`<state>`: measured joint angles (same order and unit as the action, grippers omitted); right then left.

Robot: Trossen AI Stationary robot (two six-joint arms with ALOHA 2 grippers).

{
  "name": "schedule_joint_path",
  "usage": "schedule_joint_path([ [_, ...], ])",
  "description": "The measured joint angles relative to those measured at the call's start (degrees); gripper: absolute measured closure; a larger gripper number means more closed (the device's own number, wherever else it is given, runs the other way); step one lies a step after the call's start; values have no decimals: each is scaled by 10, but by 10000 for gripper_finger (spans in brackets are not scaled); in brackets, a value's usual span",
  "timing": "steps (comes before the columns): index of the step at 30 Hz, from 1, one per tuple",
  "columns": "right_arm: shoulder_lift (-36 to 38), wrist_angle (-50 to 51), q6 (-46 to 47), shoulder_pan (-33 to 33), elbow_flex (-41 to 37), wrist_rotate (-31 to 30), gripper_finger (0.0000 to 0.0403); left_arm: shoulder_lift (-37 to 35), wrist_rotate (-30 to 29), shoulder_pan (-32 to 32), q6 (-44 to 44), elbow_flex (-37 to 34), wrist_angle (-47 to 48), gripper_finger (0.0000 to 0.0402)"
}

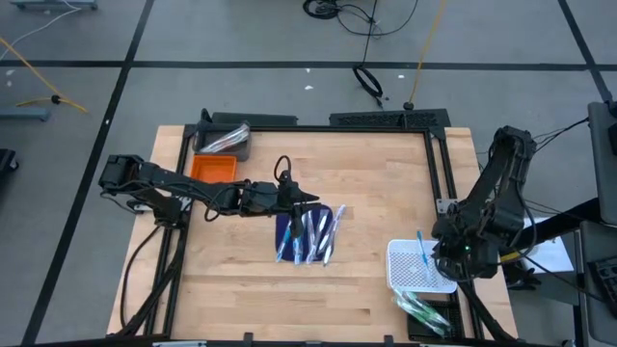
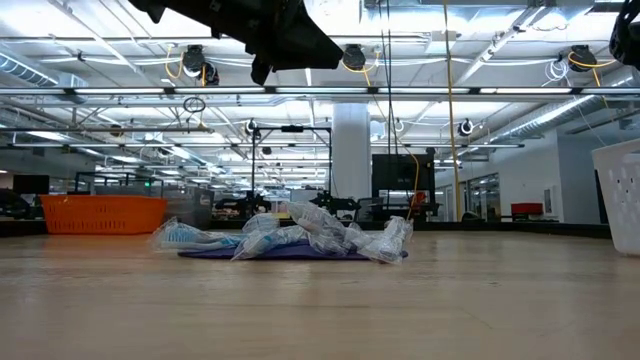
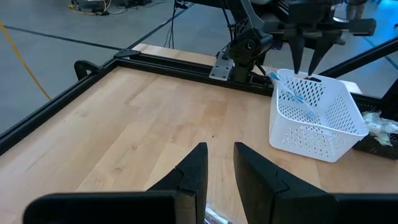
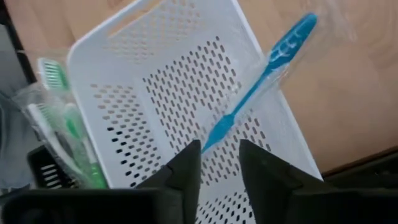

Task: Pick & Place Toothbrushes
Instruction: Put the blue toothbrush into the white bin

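High view: right hand (image 1: 445,253) sits over the white basket (image 1: 402,273) at the counter's (image 1: 241,280) right-front corner. Right wrist view shows its fingers (image 4: 186,163) parted w/ a narrow gap, gripping nothing; a blue toothbrush (image 4: 261,78) in clear wrap lies slanted in the basket, handle resting up on the rim, head end just ahead of the fingertips. More wrapped green brushes (image 4: 68,134) lie outside the basket, beside its wall. Left hand (image 1: 313,201) hangs above the pile of wrapped toothbrushes (image 1: 310,234) on the dark blue mat (image 1: 283,231) mid-counter; its fingers (image 3: 196,168) are narrowly parted, empty. Orange bin (image 1: 212,169) and a dark tray (image 1: 224,140) sit at the counter's back-left. Low view: pile is a crinkly heap on the mat.
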<state>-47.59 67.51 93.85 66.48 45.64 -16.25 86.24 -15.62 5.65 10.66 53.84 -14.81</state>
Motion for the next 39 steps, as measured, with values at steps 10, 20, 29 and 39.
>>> schedule_joint_path([
  [10,7,16,-65,-6,-3,-75,276,0,0,0,0,0,0,323],
  [20,12,-59,-186,-62,-3,-231,287,0,1,-4,57,0,66,323],
  [29,18,-257,-435,-138,-3,-315,287,0,18,-11,264,0,281,323],
  [39,17,-313,-543,-188,-3,-299,287,42,101,-11,349,0,322,323],
])
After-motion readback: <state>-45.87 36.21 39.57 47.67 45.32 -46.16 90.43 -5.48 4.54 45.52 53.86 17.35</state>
